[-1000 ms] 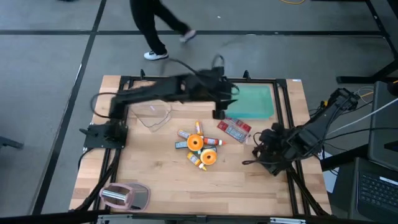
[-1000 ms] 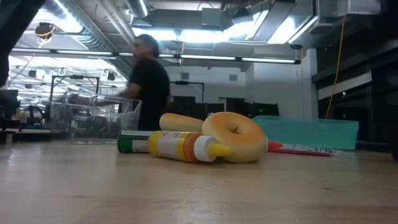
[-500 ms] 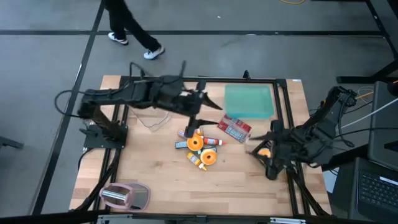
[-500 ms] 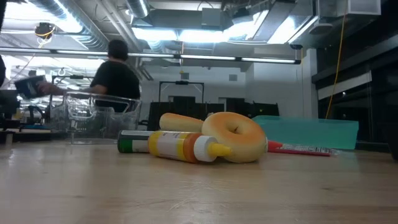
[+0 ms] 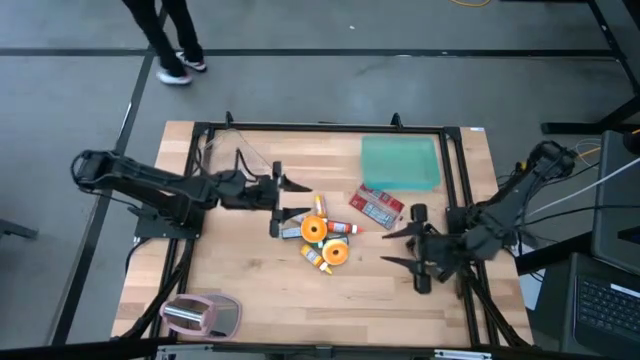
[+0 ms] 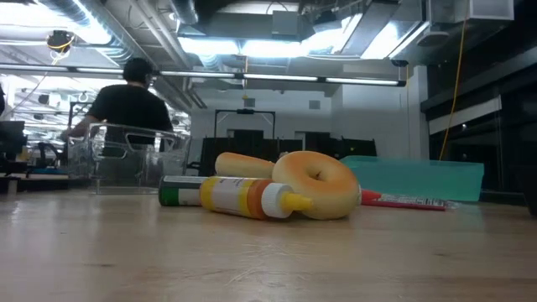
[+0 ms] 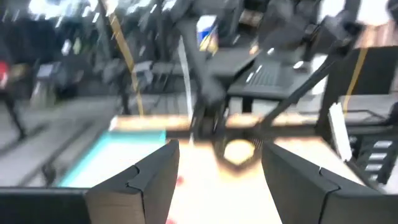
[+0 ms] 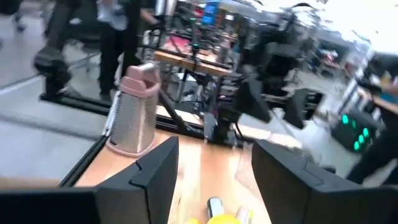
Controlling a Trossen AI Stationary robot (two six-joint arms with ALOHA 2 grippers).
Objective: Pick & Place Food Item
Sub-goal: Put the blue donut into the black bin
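Bare table (image 5: 250, 290) lies between the right gripper (image 5: 402, 248) and the food pile (image 5: 318, 238); the left gripper (image 5: 290, 198), jaws apart, sits just beside that pile.

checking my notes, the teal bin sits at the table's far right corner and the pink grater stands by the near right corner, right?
Not quite. The high view shows the pink grater by the near left corner, not the right. The teal bin does sit at the table's far right corner.

left gripper (image 5: 283, 198) agape, right gripper (image 5: 407, 250) agape
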